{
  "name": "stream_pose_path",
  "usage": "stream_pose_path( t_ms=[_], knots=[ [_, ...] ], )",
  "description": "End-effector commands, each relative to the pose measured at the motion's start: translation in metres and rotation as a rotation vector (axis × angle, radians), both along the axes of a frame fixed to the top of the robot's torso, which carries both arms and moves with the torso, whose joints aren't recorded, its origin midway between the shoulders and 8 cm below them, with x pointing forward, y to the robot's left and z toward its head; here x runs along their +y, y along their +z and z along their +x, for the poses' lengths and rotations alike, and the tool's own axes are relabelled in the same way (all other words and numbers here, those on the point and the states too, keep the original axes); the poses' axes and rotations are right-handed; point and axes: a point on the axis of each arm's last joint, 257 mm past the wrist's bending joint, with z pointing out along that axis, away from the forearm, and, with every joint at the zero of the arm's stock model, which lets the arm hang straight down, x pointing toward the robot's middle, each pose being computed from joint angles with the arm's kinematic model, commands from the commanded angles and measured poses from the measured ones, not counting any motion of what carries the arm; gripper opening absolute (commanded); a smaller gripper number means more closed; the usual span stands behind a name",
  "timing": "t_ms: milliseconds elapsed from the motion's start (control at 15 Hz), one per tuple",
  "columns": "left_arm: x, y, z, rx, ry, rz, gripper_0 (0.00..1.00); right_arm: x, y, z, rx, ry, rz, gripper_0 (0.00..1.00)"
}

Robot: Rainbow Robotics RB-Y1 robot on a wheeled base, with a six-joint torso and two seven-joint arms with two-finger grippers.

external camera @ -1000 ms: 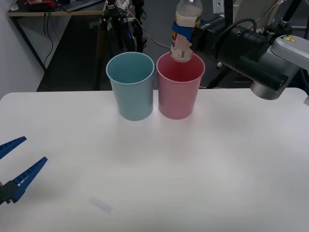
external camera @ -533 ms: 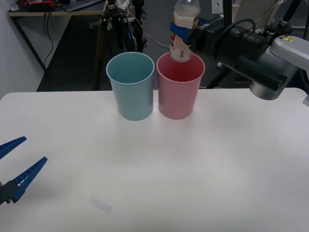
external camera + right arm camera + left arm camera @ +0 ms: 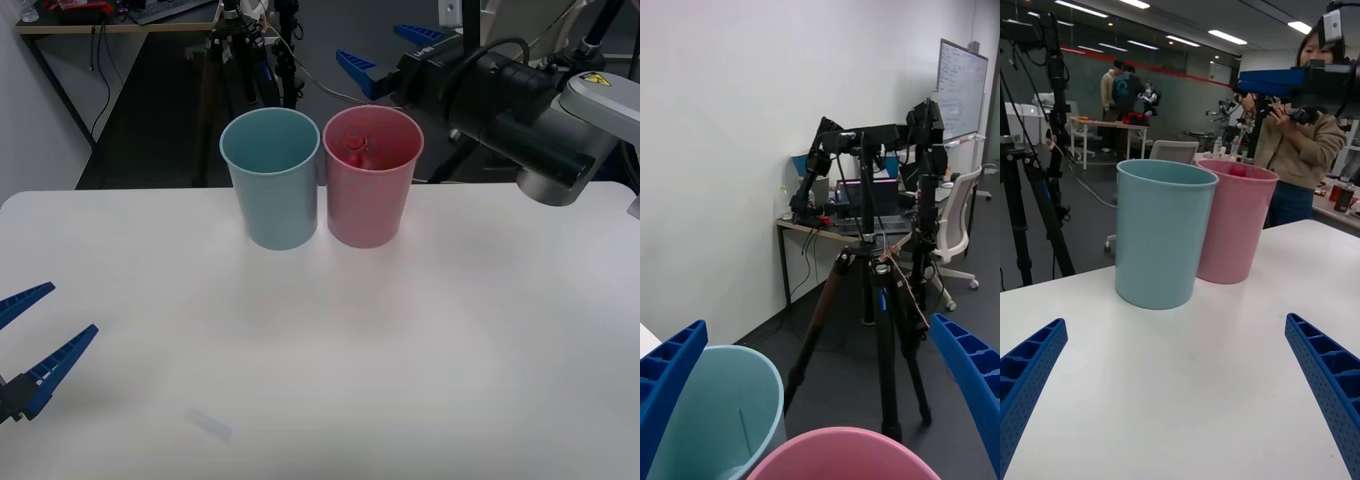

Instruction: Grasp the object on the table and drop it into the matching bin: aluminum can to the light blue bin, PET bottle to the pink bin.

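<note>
- Since a second ago the PET bottle (image 3: pixel 356 146) has left the right gripper (image 3: pixel 396 53) and dropped: it now sits inside the pink bin (image 3: pixel 368 205), red cap showing just under the rim, below that gripper's fingers.
- Right gripper hangs above the far rim of the pink bin, its blue fingers (image 3: pixel 358 72) spread wide with nothing between them; in the right wrist view they stand apart at both corners over the bin's rim (image 3: pixel 842 451).
- Just beside the pink bin, on the side away from the right arm, stands the light blue bin (image 3: pixel 272 190), the two nearly touching.
- Both bins stand upright on the table (image 3: pixel 400 340).
- Left gripper (image 3: pixel 30 340) waits low at the near left edge of the table, well apart from the bins, fingers open and holding nothing, unmoved.
</note>
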Motion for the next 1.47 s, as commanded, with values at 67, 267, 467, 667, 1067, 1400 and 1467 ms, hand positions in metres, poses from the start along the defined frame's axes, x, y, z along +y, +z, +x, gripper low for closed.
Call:
stream_pose_path(
  t_ms=[67,267,467,667,1067,1400,1467],
  knots=[
    [0.000,0.000,0.000,0.000,0.000,0.000,1.00,-0.001,0.000,0.000,-0.006,-0.002,-0.007,1.00],
    [0.000,0.000,0.000,0.000,0.000,0.000,1.00,0.004,0.002,-0.004,-0.010,0.010,-0.006,1.00],
    [0.000,0.000,0.000,0.000,0.000,0.000,1.00,0.003,0.005,-0.018,-0.013,0.025,-0.005,1.00],
    [0.000,0.000,0.000,0.000,0.000,0.000,1.00,-0.005,0.013,-0.044,-0.020,0.041,0.013,1.00],
    [0.000,0.000,0.000,0.000,0.000,0.000,1.00,-0.027,0.008,-0.103,-0.015,0.066,0.025,1.00],
    [0.000,0.000,0.000,0.000,0.000,0.000,1.00,-0.060,0.006,-0.139,-0.042,0.023,0.038,1.00],
    [0.000,0.000,0.000,0.000,0.000,0.000,1.00,-0.068,0.004,-0.144,-0.045,0.009,0.035,1.00]
  ],
)
